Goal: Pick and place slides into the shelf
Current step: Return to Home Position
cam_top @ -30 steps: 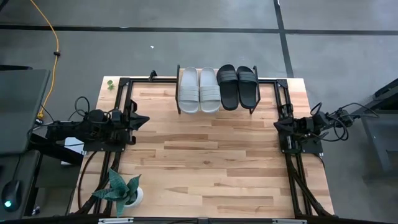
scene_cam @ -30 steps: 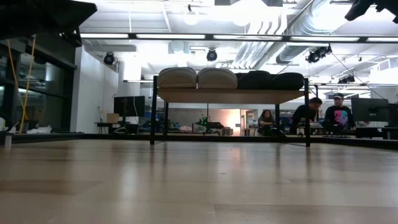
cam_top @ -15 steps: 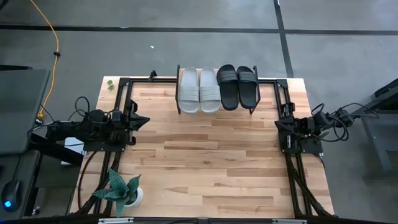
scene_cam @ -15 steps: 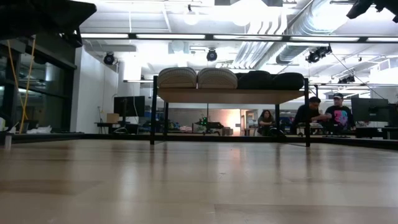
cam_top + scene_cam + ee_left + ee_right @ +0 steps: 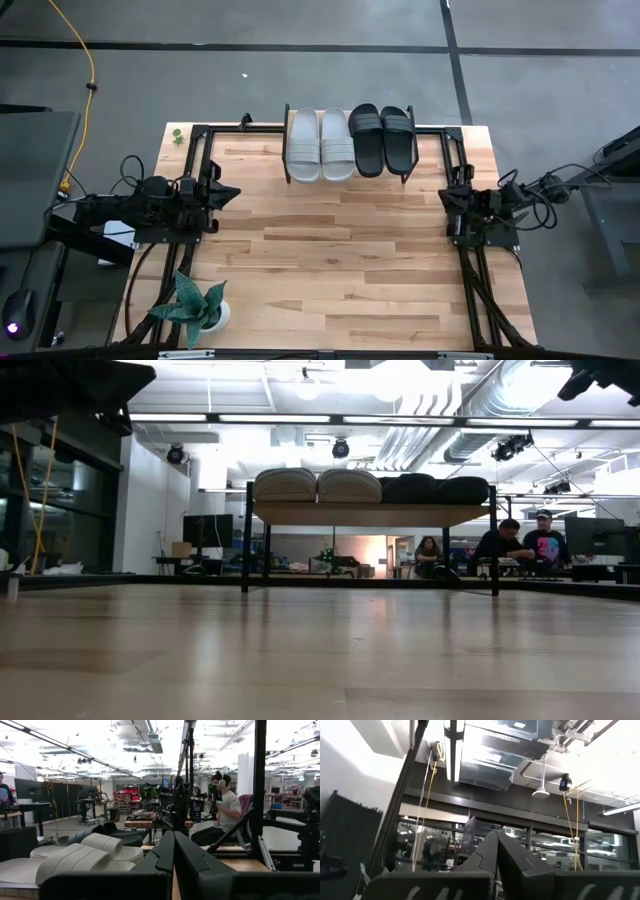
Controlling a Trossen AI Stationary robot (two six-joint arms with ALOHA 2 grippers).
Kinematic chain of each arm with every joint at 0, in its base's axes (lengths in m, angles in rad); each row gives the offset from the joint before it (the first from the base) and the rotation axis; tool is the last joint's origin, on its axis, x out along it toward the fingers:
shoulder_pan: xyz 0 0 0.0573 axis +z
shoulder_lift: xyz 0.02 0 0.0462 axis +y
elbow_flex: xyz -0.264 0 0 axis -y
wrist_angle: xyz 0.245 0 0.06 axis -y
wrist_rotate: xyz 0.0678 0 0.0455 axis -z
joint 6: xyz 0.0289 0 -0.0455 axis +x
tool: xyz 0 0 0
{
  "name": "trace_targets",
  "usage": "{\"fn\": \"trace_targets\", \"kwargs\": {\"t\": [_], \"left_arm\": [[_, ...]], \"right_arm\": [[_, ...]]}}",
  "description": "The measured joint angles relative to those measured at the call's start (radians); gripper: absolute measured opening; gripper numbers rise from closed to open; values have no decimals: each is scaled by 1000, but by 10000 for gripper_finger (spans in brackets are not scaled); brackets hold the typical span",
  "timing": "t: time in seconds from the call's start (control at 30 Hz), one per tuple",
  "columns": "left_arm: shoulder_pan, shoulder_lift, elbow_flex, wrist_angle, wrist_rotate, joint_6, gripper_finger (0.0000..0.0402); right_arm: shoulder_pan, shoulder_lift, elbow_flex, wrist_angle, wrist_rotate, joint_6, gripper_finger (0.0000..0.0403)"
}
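All four slides lie side by side, soles down, on top of the shelf (image 5: 345, 179) at the table's far edge. The light grey pair (image 5: 320, 145) is on the left and the black pair (image 5: 382, 138) on the right. In the low view the grey slides (image 5: 316, 485) and black slides (image 5: 432, 489) sit on the plank (image 5: 370, 514). My left gripper (image 5: 233, 192) is shut at the table's left edge, pointing right, and its wrist view shows the grey slides (image 5: 85, 855). My right gripper (image 5: 444, 197) is shut at the right edge, tipped upward.
A potted plant (image 5: 195, 305) stands at the table's near left corner. Black frame rails (image 5: 465, 260) run along both sides and the far edge. Bare wooden tabletop (image 5: 330, 260) lies between the arms. Several people (image 5: 520, 545) sit in the room beyond the table.
My right arm has shifted a little at the table's right edge, its gripper drifting slightly toward the far edge. The slides, the shelf and my left arm have stayed where they were.
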Motion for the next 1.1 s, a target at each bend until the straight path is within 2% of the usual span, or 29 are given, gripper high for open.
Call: {"fn": "trace_targets", "kwargs": {"t": [0.37,0.57,0.73,0.8,1.0,1.1], "left_arm": [[0,0,0,0,-2,2,0],[0,0,0,0,-3,8,0],[0,0,0,-1,-3,8,0],[0,0,0,-1,-2,9,0],[0,0,0,-2,-2,17,0],[0,0,0,-2,2,16,0]], "right_arm": [[-45,0,3,-19,-43,11,0],[-143,0,101,-267,-131,110,0],[-208,0,120,-330,-230,123,0],[-231,0,115,-319,-229,141,0],[-281,-7,24,-131,-245,129,0],[-324,-6,-1,-118,-230,111,0]]}}
